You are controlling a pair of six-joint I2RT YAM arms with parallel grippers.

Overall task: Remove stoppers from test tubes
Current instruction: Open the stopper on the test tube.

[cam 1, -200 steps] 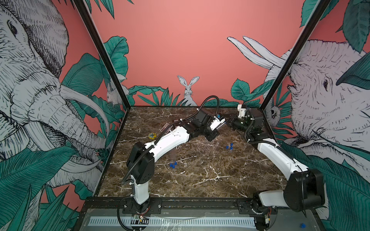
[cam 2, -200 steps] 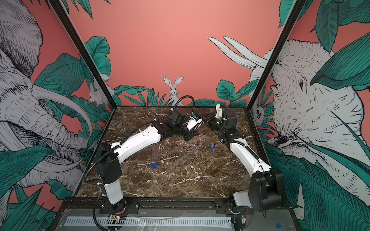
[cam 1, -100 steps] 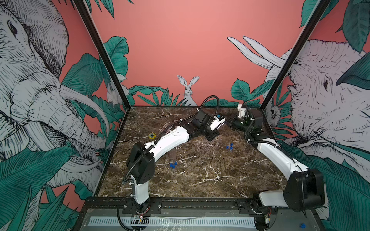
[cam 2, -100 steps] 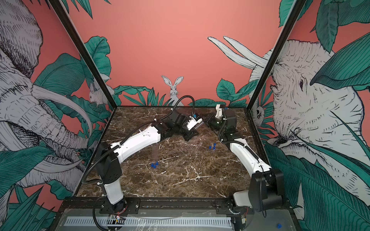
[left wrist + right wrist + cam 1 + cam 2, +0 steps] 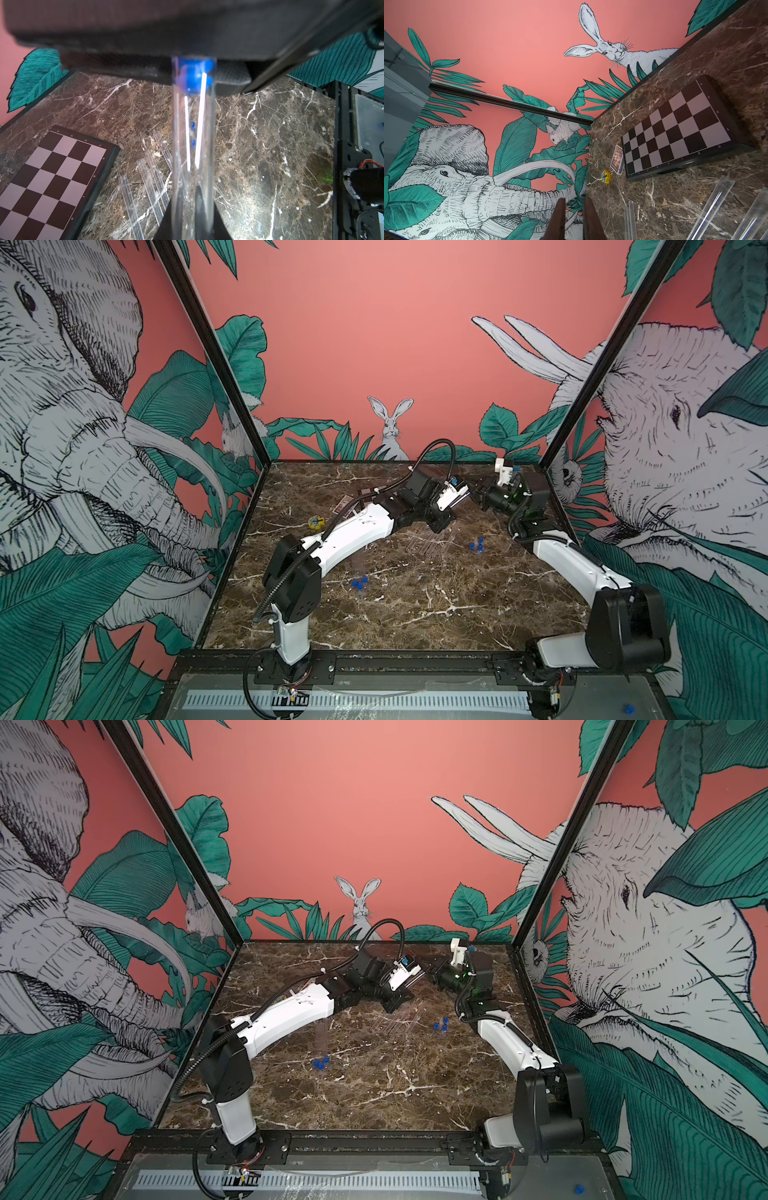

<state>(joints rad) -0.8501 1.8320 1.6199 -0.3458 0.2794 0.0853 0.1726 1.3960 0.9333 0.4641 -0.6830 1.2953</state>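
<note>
Test tube [image 5: 193, 155] readied for unplugging
Left gripper [image 5: 191, 209] clamps it; right gripper [image 5: 576, 207], fingers narrow, grip unclear, must pull stopper [image 5: 194, 72].

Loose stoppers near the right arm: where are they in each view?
Both top views: loose stoppers lying between the empty tubes and the right arm.
Left wrist: two, seen through the held tube.
Right wrist: not in it.
Shared landmark: the empty tubes.
</note>
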